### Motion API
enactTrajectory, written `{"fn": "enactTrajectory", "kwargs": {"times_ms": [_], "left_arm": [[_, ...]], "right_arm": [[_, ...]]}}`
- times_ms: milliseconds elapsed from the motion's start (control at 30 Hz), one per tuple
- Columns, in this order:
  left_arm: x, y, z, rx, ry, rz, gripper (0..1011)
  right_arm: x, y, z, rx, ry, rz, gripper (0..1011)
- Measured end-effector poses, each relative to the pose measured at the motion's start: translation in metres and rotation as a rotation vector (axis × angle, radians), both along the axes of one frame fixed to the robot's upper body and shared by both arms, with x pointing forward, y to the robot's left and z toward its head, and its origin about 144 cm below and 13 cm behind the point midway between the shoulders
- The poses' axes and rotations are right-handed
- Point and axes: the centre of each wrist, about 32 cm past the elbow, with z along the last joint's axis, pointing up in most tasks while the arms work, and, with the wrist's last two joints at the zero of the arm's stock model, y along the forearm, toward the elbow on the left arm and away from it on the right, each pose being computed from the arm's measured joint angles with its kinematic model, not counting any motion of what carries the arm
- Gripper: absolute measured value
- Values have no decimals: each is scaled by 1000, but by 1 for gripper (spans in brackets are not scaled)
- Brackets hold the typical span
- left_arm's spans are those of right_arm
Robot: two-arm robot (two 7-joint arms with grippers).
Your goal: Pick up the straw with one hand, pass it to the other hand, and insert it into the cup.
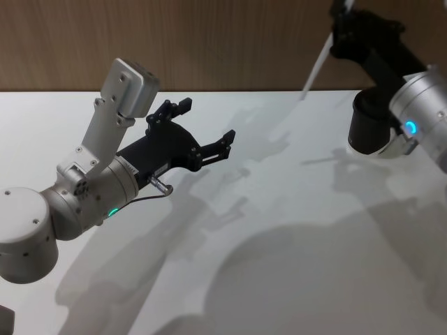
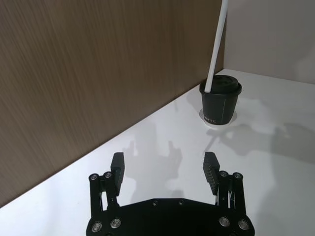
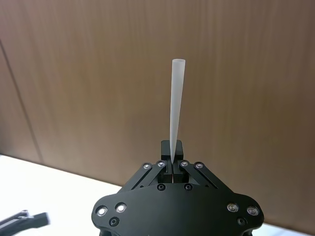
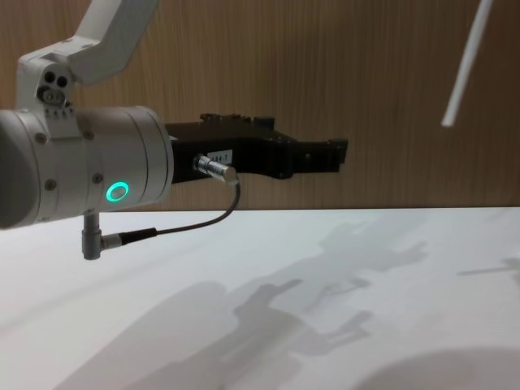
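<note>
Head view: high, looking down on the table (image 1: 279, 209). Chest view: low, level, close beside the left gripper (image 4: 337, 156). Wrist views: just behind the left gripper and right gripper (image 3: 173, 169), looking past the fingertips (image 2: 117, 167). All four share the straw (image 1: 316, 66)

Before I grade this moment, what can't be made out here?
Head view: mouth of the cup, hidden by the right arm.
Left wrist view: whether the straw tip touches the lid; top cut by the edge.
Right wrist view: the straw below the right gripper, hidden by its body.
</note>
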Motion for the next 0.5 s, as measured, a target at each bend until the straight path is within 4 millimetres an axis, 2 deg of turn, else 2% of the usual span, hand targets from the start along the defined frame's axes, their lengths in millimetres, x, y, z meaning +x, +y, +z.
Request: {"fn": "enactTrajectory", "kwargs": {"times_ms": [500], "left_arm": [[0,0,0,0,0,0,1002]], "right_arm": [[-1,-36,11,-187,-94,-185,9]]}}
